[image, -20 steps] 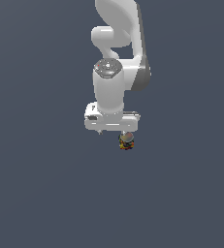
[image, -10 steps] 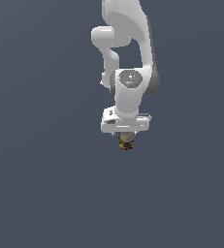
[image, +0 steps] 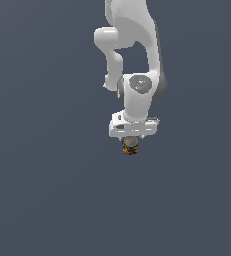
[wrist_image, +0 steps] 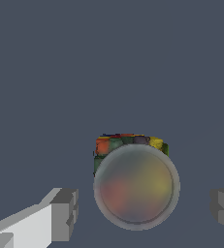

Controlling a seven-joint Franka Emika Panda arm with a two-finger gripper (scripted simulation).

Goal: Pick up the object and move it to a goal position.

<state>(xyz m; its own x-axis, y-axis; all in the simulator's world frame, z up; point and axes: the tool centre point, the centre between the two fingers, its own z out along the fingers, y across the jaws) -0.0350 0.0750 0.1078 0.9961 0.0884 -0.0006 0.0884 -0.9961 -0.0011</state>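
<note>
Arm swung toward exterior view's right; hand (wrist_image: pixel 142 213) released, fingers (wrist_image: pixel 65 213) apart flanking can (image: pixel 130 145), nothing obstructing

A small can (wrist_image: pixel 136 186) is seen from above, its pale, round, blurry top facing the camera and a band of orange, red, green and yellow patches showing along one edge. The gripper (wrist_image: pixel 145 210) straddles it, one grey finger pad (wrist_image: pixel 65 214) on each side, both clear of the can. The surface (wrist_image: pixel 108 63) is plain grey-blue.

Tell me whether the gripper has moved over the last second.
Yes. In the exterior view the gripper has dropped slightly; the can below stayed put.
</note>
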